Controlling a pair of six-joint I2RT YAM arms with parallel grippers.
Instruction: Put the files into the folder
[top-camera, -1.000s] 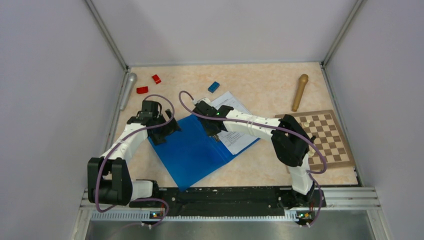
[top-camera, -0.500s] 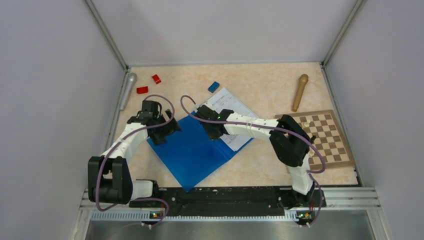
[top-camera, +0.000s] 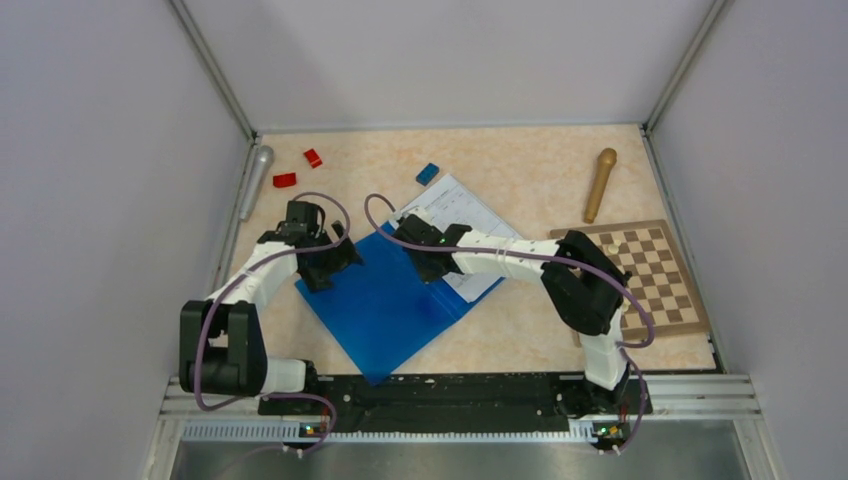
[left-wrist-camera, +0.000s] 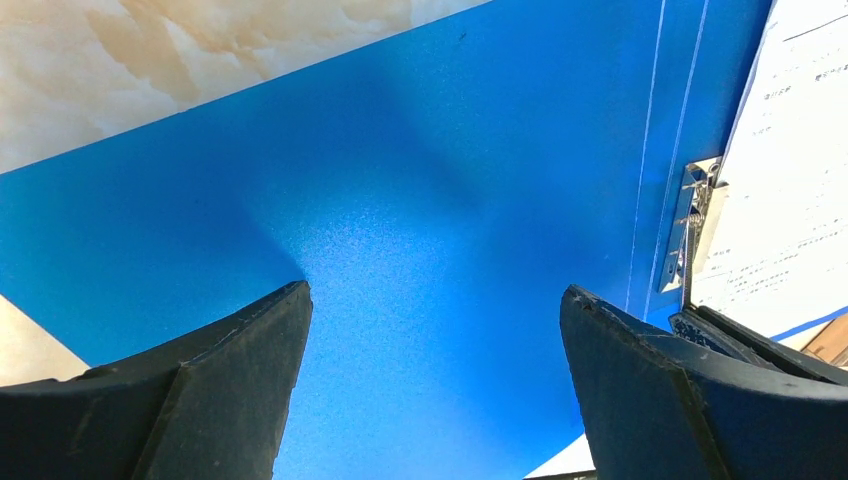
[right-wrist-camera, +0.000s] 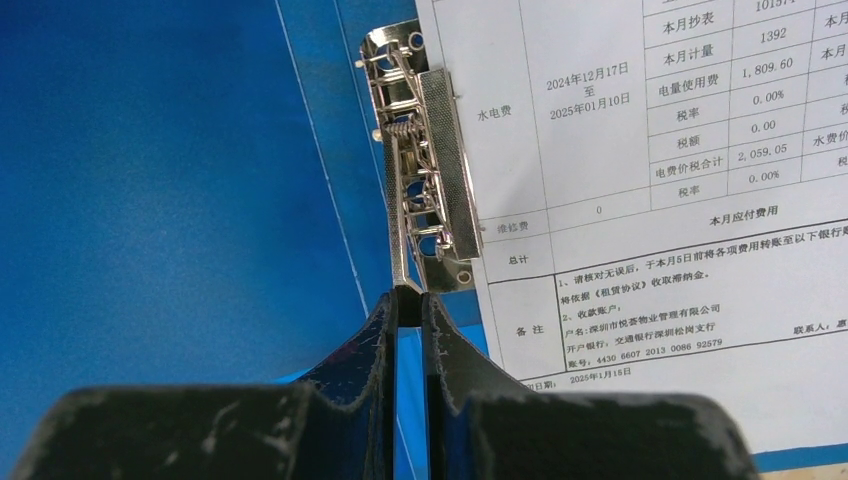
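Here the right gripper (right-wrist-camera: 408, 300) pinches the metal clip (right-wrist-camera: 425, 180), files (right-wrist-camera: 650, 230) at its 3 o'clock; left gripper (left-wrist-camera: 435, 300) spread above the folder (left-wrist-camera: 420, 180)

I work in a lab test cell: plain pale panels (top-camera: 450, 60) in aluminium posts (top-camera: 213, 70) box in my marbled beige surface (top-camera: 520, 170), and my arms (top-camera: 252, 282) are bolted to a metal rail (top-camera: 690, 392) at its near edge.

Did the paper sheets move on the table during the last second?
Yes, slightly. The files slid left, away from the chessboard and nearer the small blue block.
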